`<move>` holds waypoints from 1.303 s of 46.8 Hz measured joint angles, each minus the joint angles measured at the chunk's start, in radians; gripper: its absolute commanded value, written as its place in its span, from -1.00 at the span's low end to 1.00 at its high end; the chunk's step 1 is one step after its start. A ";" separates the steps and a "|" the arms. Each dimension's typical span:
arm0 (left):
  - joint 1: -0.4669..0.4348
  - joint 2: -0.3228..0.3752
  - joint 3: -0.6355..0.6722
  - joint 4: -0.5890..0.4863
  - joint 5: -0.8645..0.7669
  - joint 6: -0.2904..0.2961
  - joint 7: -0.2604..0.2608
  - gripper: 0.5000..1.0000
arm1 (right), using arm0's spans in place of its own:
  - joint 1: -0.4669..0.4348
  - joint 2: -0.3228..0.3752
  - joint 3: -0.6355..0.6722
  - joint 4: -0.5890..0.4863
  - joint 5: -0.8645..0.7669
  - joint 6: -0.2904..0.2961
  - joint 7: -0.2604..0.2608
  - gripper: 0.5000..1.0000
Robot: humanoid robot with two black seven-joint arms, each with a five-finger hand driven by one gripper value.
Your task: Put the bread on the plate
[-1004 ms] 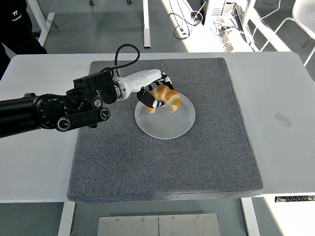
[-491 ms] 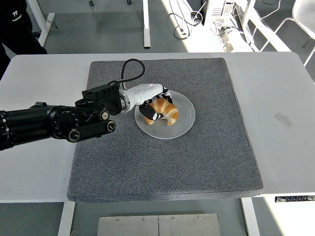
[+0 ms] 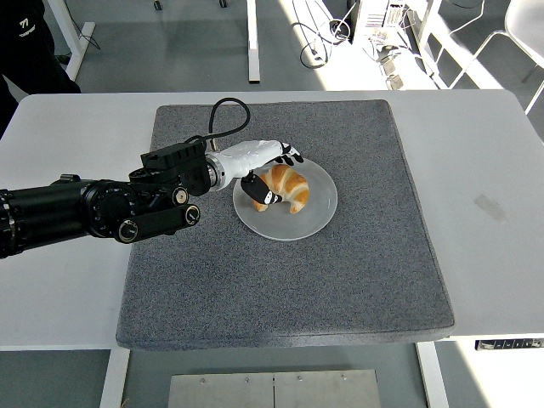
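On the white plate [image 3: 316,212], near the middle of a grey mat [image 3: 280,280], we see the croissant [image 3: 286,187] lying across the plate's centre. Our left hand [image 3: 259,161] sits at the plate's left rim, its white-shelled fingers [image 3: 287,153] spread along the croissant's far side and the dark thumb against its near-left end; the grip looks loosened, though we cannot tell whether contact remains. A dark-clothed person [image 3: 30,42] stands at the top left corner, beyond the white table [image 3: 484,212].

Golden-brown bread [image 3: 286,187] on a white plate [image 3: 306,217]; speckled grey mat [image 3: 280,272]; white counter [image 3: 68,263]; black arm [image 3: 76,211].
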State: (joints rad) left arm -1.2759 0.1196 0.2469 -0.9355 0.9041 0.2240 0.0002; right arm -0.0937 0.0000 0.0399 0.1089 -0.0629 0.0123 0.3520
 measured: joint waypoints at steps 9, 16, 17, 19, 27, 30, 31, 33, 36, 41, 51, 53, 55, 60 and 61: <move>0.002 0.001 -0.001 -0.001 -0.003 0.000 -0.002 0.55 | 0.000 0.000 0.000 0.000 0.000 0.000 0.000 1.00; -0.003 0.016 -0.068 -0.002 -0.060 0.001 -0.013 0.57 | 0.000 0.000 0.000 0.000 0.000 0.000 0.000 1.00; -0.003 0.017 -0.086 -0.002 -0.076 0.001 -0.018 0.57 | 0.000 0.000 0.000 0.000 0.000 0.000 0.000 1.00; 0.001 0.021 -0.120 -0.002 -0.109 0.001 -0.034 0.57 | 0.000 0.000 0.000 0.000 0.000 0.000 0.000 1.00; 0.013 0.071 -0.169 -0.002 -0.237 0.003 -0.126 0.57 | 0.000 0.000 0.000 0.000 0.000 0.000 0.000 1.00; 0.015 0.082 -0.180 -0.001 -0.315 0.007 -0.171 0.57 | 0.000 0.000 0.000 0.000 0.000 0.000 0.000 1.00; 0.017 0.086 -0.188 0.001 -0.345 0.008 -0.188 0.57 | 0.000 0.000 0.000 0.000 0.000 0.000 0.000 1.00; 0.025 0.092 -0.203 0.010 -0.401 0.008 -0.218 0.57 | 0.000 0.000 0.000 0.000 0.000 0.000 0.000 1.00; 0.045 0.101 -0.231 0.045 -0.489 0.008 -0.262 0.57 | 0.000 0.000 0.000 0.000 0.000 0.000 0.000 1.00; 0.072 0.103 -0.270 0.111 -0.581 0.008 -0.307 0.57 | 0.000 0.000 0.000 0.000 0.000 0.000 0.000 1.00; 0.155 0.095 -0.398 0.184 -0.646 0.008 -0.351 0.56 | 0.000 0.000 0.000 0.000 0.000 0.000 0.000 1.00; 0.182 0.090 -0.446 0.209 -0.651 0.008 -0.365 0.56 | 0.000 0.000 0.000 0.000 0.000 0.000 0.000 1.00; 0.206 0.079 -0.496 0.236 -0.653 0.007 -0.376 0.56 | 0.000 0.000 0.000 0.000 0.000 0.000 0.000 1.00; 0.252 0.006 -0.596 0.296 -0.653 0.003 -0.385 0.55 | 0.000 0.000 0.000 0.000 0.000 0.000 0.000 1.00; 0.260 -0.006 -0.610 0.306 -0.653 0.002 -0.385 0.55 | 0.000 0.000 0.000 0.000 0.000 0.000 0.000 1.00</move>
State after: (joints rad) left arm -1.0159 0.1137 -0.3634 -0.6299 0.2506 0.2263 -0.3849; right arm -0.0938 0.0001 0.0399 0.1089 -0.0629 0.0123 0.3522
